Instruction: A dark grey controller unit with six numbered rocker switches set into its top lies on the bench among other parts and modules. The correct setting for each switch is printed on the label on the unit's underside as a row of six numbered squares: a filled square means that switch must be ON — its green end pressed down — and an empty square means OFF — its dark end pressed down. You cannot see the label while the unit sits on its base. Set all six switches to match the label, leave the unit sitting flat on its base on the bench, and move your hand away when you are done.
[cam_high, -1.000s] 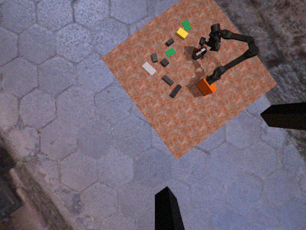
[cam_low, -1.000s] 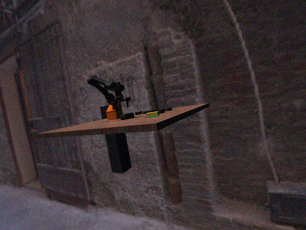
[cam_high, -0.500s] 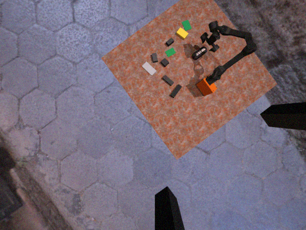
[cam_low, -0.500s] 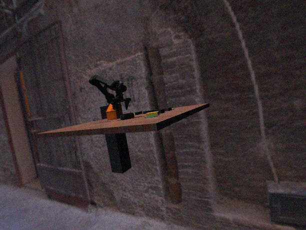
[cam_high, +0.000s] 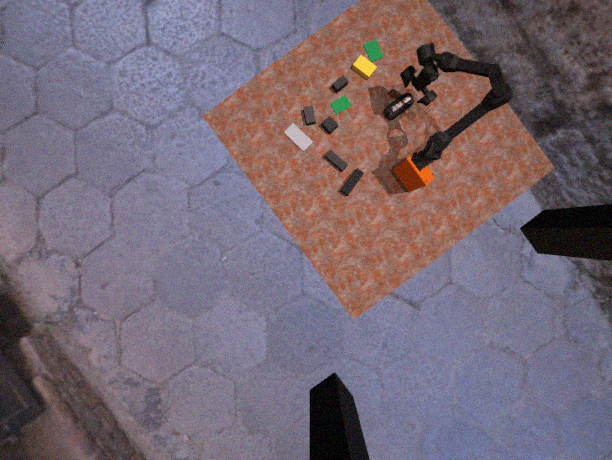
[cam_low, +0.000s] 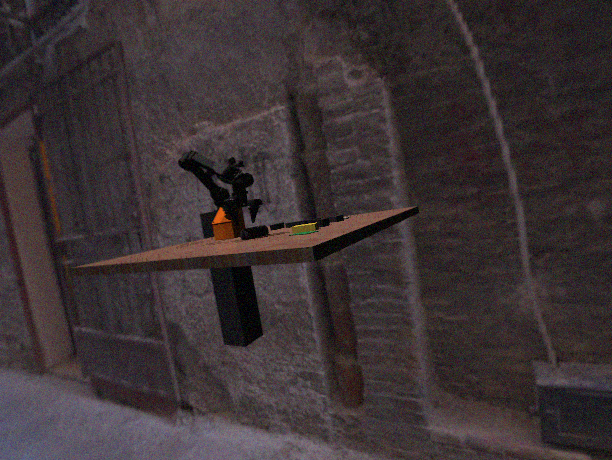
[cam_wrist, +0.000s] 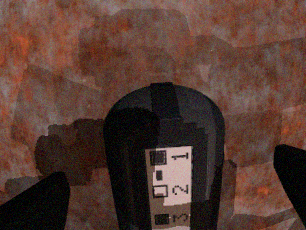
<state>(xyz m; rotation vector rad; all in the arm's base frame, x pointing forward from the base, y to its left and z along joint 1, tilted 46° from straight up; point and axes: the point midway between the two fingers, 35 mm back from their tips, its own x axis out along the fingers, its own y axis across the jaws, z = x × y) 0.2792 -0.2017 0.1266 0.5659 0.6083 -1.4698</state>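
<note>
The dark grey controller unit (cam_high: 398, 106) (cam_low: 255, 232) (cam_wrist: 172, 131) lies upside down on the bench (cam_high: 350, 260) (cam_low: 190, 255), its underside up. In the wrist view its pale label (cam_wrist: 172, 167) shows square 1 filled, square 2 empty and square 3 filled, with a small dark mark between 1 and 2. Squares 4 to 6 are outside that view. The rocker switches face down and are hidden. My gripper (cam_high: 414, 91) (cam_low: 244, 219) (cam_wrist: 173, 171) is open and empty above the unit, one finger towards each long side of it.
A yellow block (cam_high: 364, 67) (cam_low: 304, 229), two green plates (cam_high: 373, 50) (cam_high: 341, 105), a white plate (cam_high: 298, 137) and several dark modules (cam_high: 339, 83) (cam_high: 329, 125) (cam_high: 351, 182) lie on the bench. The orange arm base (cam_high: 412, 175) (cam_low: 226, 227) stands to the unit's other side.
</note>
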